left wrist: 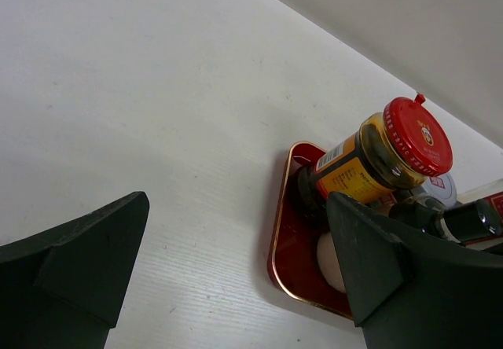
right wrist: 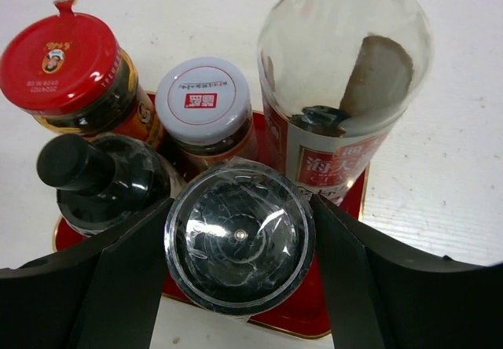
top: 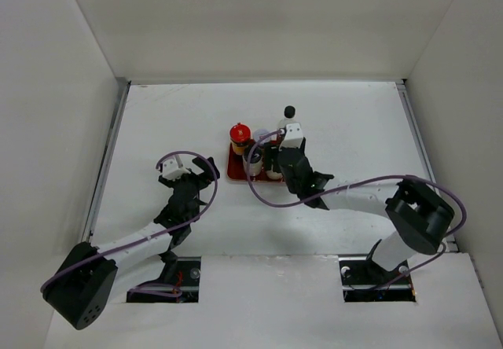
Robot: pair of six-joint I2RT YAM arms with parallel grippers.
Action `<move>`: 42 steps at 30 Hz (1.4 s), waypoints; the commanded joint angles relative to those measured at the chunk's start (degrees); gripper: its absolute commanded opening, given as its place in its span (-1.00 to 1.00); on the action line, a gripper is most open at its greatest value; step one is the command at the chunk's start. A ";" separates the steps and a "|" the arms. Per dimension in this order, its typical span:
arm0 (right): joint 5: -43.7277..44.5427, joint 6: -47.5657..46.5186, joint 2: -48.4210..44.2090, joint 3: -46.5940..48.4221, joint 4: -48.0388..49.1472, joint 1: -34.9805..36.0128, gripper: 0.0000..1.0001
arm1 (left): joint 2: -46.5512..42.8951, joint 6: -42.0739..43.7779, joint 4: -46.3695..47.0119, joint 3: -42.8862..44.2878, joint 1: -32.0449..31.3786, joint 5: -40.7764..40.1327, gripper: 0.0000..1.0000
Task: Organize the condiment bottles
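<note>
1. the right fingers (right wrist: pixel 118 286) are clasping the dome-lidded jar (right wrist: pixel 240 235), one finger pressing on each side of its glossy grey lid.
2. the clasped jar is sitting at the near edge of the red tray (right wrist: pixel 299 317), which is lying on the white bench (right wrist: pixel 440 168).
3. the red-lidded jar (right wrist: pixel 69 66) is standing at the tray's far left corner, with the white-lidded jar (right wrist: pixel 203 99) just beside it on the right.
4. the black-lidded jar (right wrist: pixel 78 168) is standing in front of the red-lidded jar, close against the left side of the clasped jar.
5. the tall clear bottle (right wrist: pixel 346 90), wearing a red label, is standing at the tray's right side next to the white-lidded jar; its black cap is showing only in the overhead view.
6. the left fingers (left wrist: pixel 78 270) are spread wide and gripping nothing.
7. they are pointing toward the far edge of the bench, left of the tray over bare bench, touching none of the bottles.
</note>
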 commanded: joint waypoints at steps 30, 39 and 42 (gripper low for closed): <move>1.79 25.00 -37.95 -26.30 -6.66 -16.71 1.00 | -0.81 -2.92 -32.61 20.50 1.81 -1.13 1.00; 1.44 25.36 -34.88 -28.15 -2.09 -15.92 1.00 | -0.38 -2.83 -36.05 23.32 2.25 -1.65 1.00; 1.09 24.92 -33.12 -28.33 -0.33 -15.13 1.00 | -0.29 -2.83 -36.23 23.76 2.77 -2.00 1.00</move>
